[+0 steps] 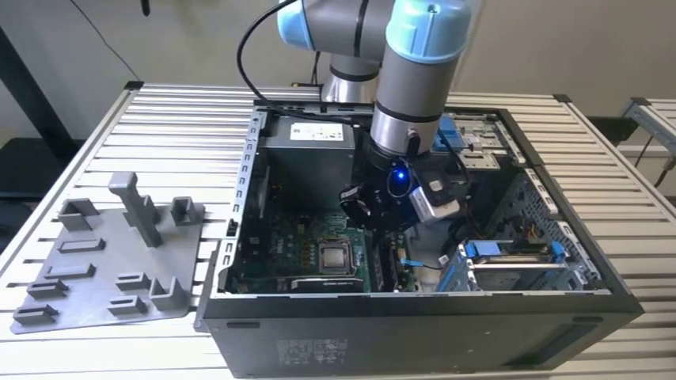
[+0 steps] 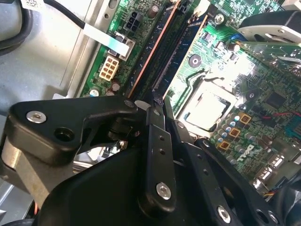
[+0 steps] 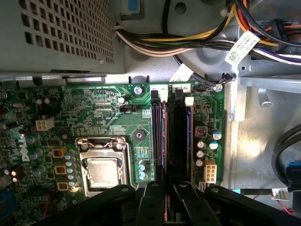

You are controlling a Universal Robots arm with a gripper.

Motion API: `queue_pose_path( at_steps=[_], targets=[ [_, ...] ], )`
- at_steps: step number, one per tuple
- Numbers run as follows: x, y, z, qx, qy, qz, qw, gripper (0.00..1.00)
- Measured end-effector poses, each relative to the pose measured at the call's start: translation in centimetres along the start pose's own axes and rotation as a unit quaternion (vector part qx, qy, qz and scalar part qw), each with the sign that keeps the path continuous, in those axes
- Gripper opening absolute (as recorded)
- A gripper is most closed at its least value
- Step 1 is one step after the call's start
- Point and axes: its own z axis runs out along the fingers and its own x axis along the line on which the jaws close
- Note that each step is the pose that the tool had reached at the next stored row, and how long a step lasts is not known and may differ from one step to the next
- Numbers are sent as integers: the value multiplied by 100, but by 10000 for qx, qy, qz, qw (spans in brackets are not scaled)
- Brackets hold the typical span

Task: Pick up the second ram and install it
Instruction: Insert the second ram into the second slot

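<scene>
My gripper (image 1: 385, 231) is low inside the open computer case (image 1: 423, 305), above the green motherboard (image 3: 103, 113). Its black fingers (image 3: 186, 200) stand close together, shut on the end of the second ram (image 3: 179, 136), a long dark stick that stands on edge along the inner memory slot. In the second wrist view the second ram (image 2: 176, 59) runs straight away from the gripper (image 2: 160, 101). Another dark stick (image 3: 159, 136) sits in the neighbouring slot, farther from the processor (image 3: 104, 172). Whether the held stick is fully seated cannot be told.
A grey holder plate (image 1: 106, 269) with upright blocks lies on the slatted table at the exterior view's left. Inside the case, the power supply (image 1: 306, 146), bundled cables (image 3: 197, 42) and a blue-tabbed drive cage (image 1: 518, 257) crowd around the arm.
</scene>
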Motion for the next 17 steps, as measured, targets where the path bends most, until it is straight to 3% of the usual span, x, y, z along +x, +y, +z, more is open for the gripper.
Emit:
queue_pose_path(
  at_steps=[10, 17],
  targets=[
    [0, 1, 5, 46, 25, -2, 10000, 14],
    [0, 2, 14, 50, 25, -1, 10000, 14]
  ],
)
